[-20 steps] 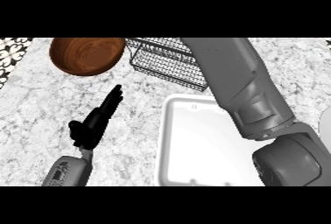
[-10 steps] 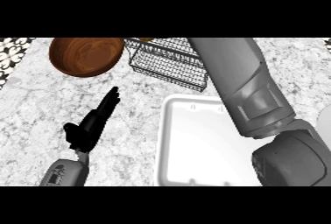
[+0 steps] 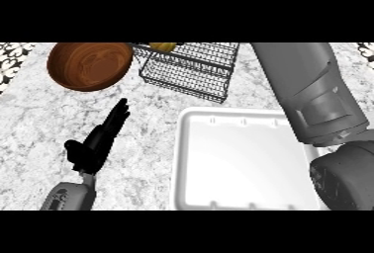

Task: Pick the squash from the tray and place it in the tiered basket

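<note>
Head view: the white tray [image 3: 245,163] shows only its bare floor and rim, with no squash on it. A yellow object [image 3: 162,47], most likely the squash, peeks over the top wire of the black tiered basket [image 3: 191,64] at the far side of the counter. Judged from that, the pick and the carry look done and the squash is at or in the basket's upper level. Whether it already rests on the wire cannot be told, because only a small part of it shows. What seems left is the release, if it has not happened, and bringing the arm back.

The right hand is not visible. Only the grey right forearm [image 3: 310,94] shows, running from the lower right corner up past the tray's right side toward the top edge, so the state of its fingers cannot be told, nor whether it holds anything.

The left hand [image 3: 95,143] rests open at the lower left, fingers straight and close together, thumb out to the side. It holds nothing and touches no object. From it, the tray lies just to the right, the basket and the squash are ahead and to the right, and a brown wooden bowl [image 3: 89,65] sits straight ahead, well apart from the fingertips.
</note>
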You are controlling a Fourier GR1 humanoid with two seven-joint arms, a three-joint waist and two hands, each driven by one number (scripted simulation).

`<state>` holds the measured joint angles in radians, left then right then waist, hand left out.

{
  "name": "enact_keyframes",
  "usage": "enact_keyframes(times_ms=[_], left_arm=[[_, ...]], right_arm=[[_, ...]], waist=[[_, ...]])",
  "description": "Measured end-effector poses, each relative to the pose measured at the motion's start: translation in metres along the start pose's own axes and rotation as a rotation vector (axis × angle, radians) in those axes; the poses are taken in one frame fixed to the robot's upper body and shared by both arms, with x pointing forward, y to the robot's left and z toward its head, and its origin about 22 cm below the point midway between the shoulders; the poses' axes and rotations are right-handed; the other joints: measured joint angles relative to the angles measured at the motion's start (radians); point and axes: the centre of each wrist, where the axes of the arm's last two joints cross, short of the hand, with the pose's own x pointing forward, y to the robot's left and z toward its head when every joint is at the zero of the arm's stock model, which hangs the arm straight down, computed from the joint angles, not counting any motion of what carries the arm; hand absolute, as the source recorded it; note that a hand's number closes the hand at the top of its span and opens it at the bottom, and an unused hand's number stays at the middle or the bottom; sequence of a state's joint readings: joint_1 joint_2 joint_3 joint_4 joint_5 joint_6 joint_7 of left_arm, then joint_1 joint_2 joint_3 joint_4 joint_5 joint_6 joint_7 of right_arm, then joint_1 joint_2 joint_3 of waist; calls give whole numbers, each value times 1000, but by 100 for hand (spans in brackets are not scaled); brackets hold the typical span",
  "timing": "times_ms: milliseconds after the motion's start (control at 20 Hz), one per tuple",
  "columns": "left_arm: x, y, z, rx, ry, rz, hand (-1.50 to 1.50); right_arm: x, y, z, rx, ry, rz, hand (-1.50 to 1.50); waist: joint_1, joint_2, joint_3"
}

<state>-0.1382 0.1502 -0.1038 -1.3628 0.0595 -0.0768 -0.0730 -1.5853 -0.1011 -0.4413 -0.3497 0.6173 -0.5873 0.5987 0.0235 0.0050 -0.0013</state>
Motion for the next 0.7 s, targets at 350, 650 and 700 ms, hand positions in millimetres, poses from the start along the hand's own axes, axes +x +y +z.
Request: enact_keyframes(times_ms=[350,650,700], left_arm=[[-12,8,10,38,24,5,0],[-17,10,20,59,37,13,0],[-17,7,22,62,37,14,0]], right_arm=[[-14,-62,-35,-204,-72,-140,-150],[-48,-137,-60,-239,-92,-200,-150],[-56,-151,-63,-233,-90,-200,-150]], waist=[[-41,-14,2],[-69,-24,2],[-71,-26,3]])
